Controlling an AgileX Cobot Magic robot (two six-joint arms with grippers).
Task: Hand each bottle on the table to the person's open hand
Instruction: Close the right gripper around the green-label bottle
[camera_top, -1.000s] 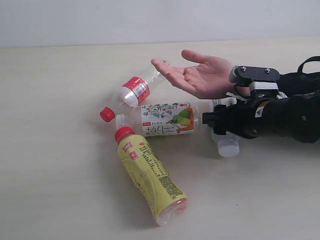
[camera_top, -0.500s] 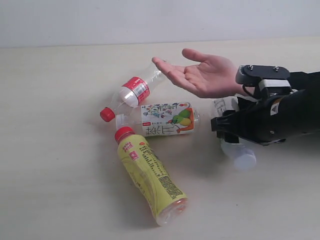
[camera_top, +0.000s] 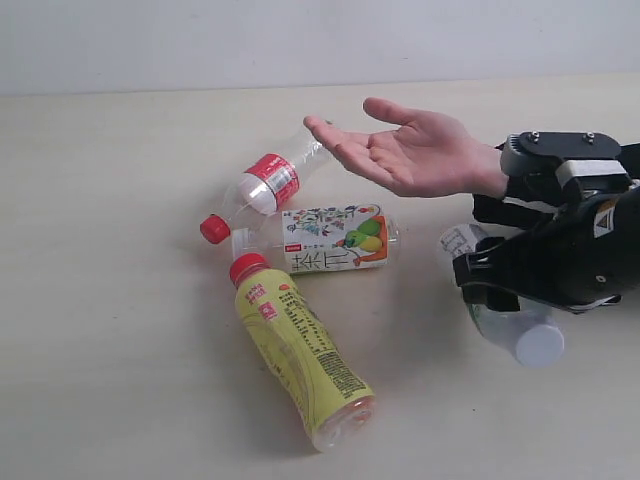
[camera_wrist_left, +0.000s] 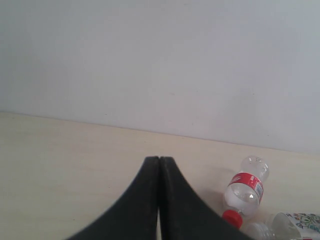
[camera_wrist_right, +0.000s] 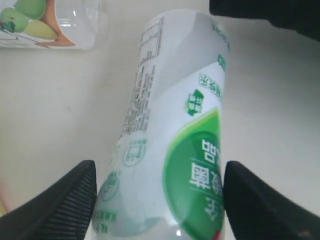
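Right gripper pinches the white-capped bottle mid-body (likely light, slick, squashy plastic); left gripper sits pressed together

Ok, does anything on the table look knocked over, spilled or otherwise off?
Nothing spilled or damaged. The yellow bottle, red-label bottle and illustrated-label bottle all lie on their sides on the table, necks crowded together.

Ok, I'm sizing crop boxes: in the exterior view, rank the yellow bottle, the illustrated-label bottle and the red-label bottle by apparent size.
1. yellow bottle, though nearest the camera.
2 and 3. illustrated-label bottle and red-label bottle look about alike; not ranked.
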